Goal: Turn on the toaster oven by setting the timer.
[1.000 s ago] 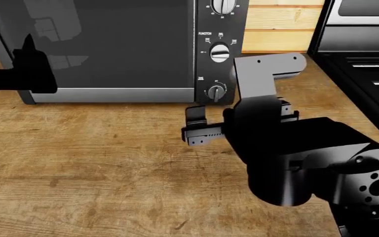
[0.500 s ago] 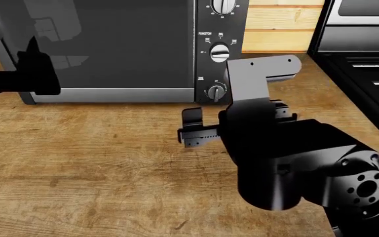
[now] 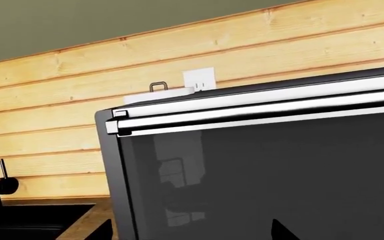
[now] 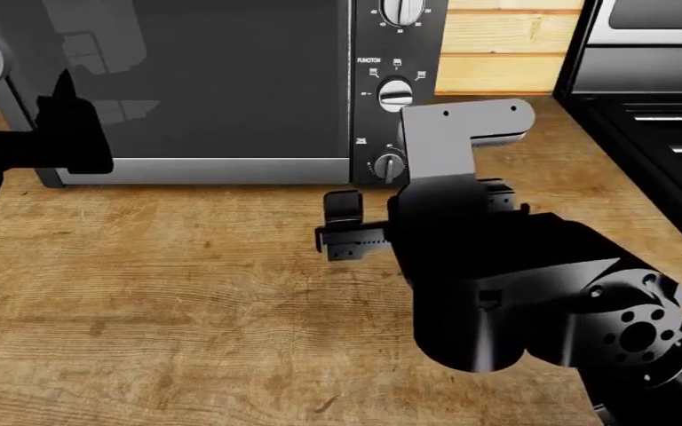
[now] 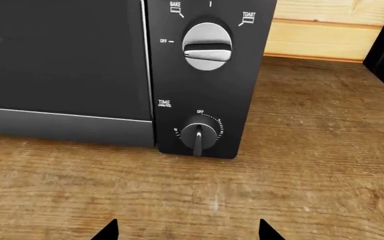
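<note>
Nearest, bare wooden bench (image 4: 175,302) lies open before the right tool (image 4: 344,229), whose spread jaws (holding nothing) hang near the toaster oven (image 4: 199,80), short of its front edge. Beyond, the timer (image 5: 198,134) sits lowest on the oven's black panel, just above the bench. Left tool: holding nothing.

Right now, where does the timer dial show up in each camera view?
Head view: the timer is the lowest dial on the toaster oven, just beyond the right gripper.
Right wrist view: timer under the TIME label, lower middle.
Left wrist view: not in it.
Shared landmark: the function dial above it.
</note>
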